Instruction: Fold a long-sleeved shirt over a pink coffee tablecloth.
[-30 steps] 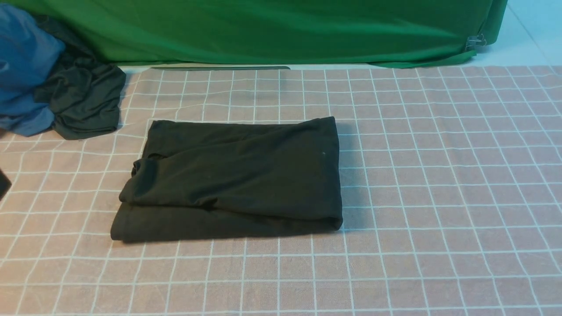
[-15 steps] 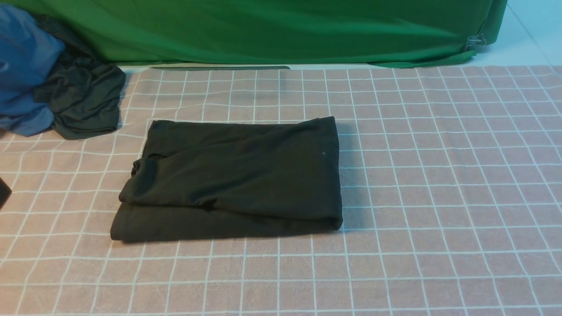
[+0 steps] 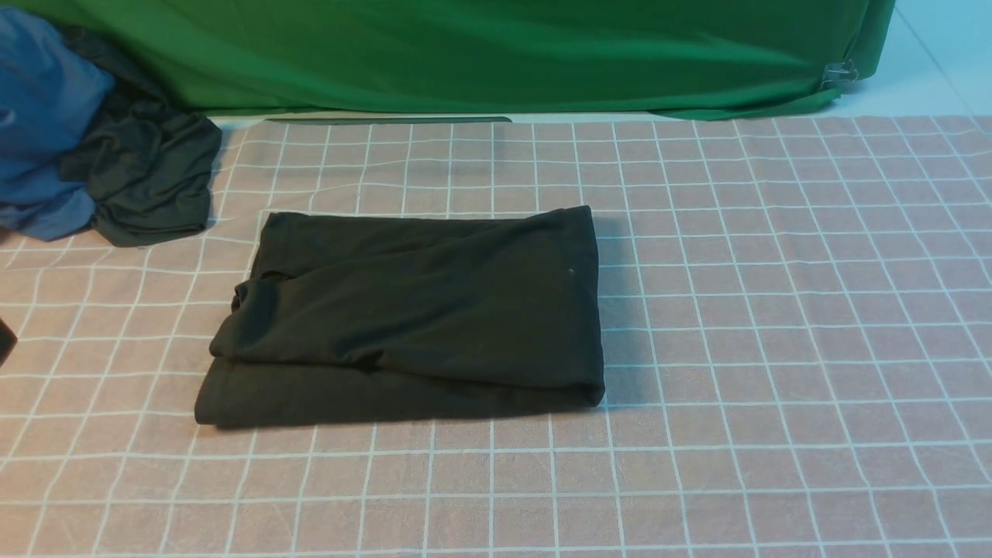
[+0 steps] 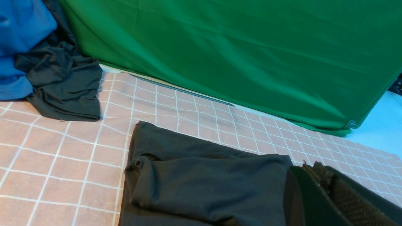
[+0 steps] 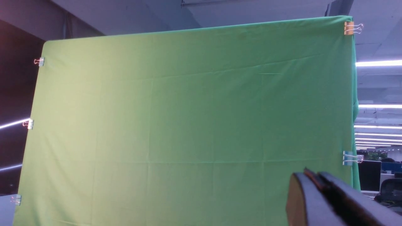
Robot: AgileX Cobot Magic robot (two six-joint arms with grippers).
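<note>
The left tool (image 4: 317,179) shows in its own wrist view with its two dark fingers pressed together and nothing between them; it is raised to the left of the folded shirt, clear of it. In the front view only a dark sliver at the far left edge is visible, too little to identify. The right tool (image 5: 314,180) is raised and faces the green cloth (image 5: 188,125), away from the bench — its fingers are slightly apart and hold nothing.

The long-sleeved shirt (image 3: 411,318) lies folded into a thick black rectangle, somewhat left of the middle of the pink coffee tablecloth (image 3: 775,310). An upper layer sits over a lower one whose edge sticks out along the near side and at the near left corner. Its right edge is a smooth fold; its left side is bunched and uneven. No lettering shows.

Behind and to the left of the shirt, well apart from it, a crumpled dark grey-green garment (image 3: 147,170) lies against a blue garment (image 3: 43,116) at the tablecloth's far left corner. The green cloth hangs along the far edge — bulldog clips (image 5: 351,28) pin it at its corners and sides.
</note>
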